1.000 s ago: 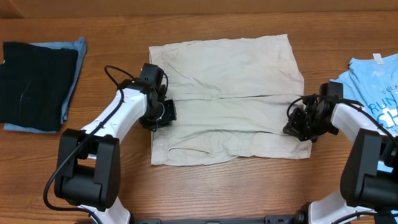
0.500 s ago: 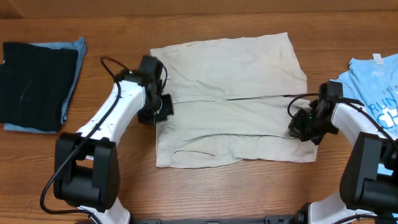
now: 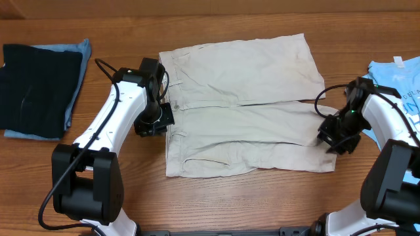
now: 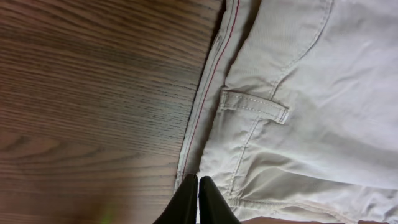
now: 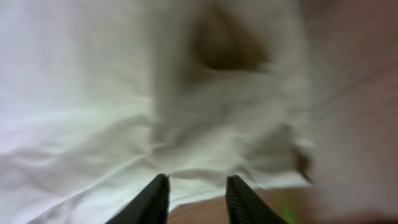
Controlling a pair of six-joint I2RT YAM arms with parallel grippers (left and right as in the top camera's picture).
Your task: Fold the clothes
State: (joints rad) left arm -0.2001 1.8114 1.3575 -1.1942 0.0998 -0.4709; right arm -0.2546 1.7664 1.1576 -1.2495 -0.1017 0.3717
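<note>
A pair of pale khaki shorts (image 3: 243, 111) lies spread flat in the middle of a wooden worktop (image 3: 262, 203). The waistband (image 4: 205, 112) is to the left and the leg hems are to the right. One leg lies far and one near, with a seam line running left to right between them.

The left claw (image 3: 161, 120) sits at the left edge of the shorts, about midway along the waistband. Its wrist view shows it clenched, fingertips pressed together just over the waistband edge and near a belt loop (image 4: 255, 107). No cloth is visibly caught between them. The right claw (image 3: 336, 134) is at the right edge, by the hem of the near leg. Its blurred wrist view shows it released, fingers apart above pale cloth.

The step appears to be taking hold of both ends for a lengthwise fold. To do this well, the left claw would likely need to part before pinching the waistband. Each claw should bite only the edge layer. Lifting both ends together would keep the cloth taut, so one leg lands squarely on the other.

A black folded garment (image 3: 36, 92) lies at the far left. A light blue T-shirt (image 3: 400, 85) lies at the right edge.
</note>
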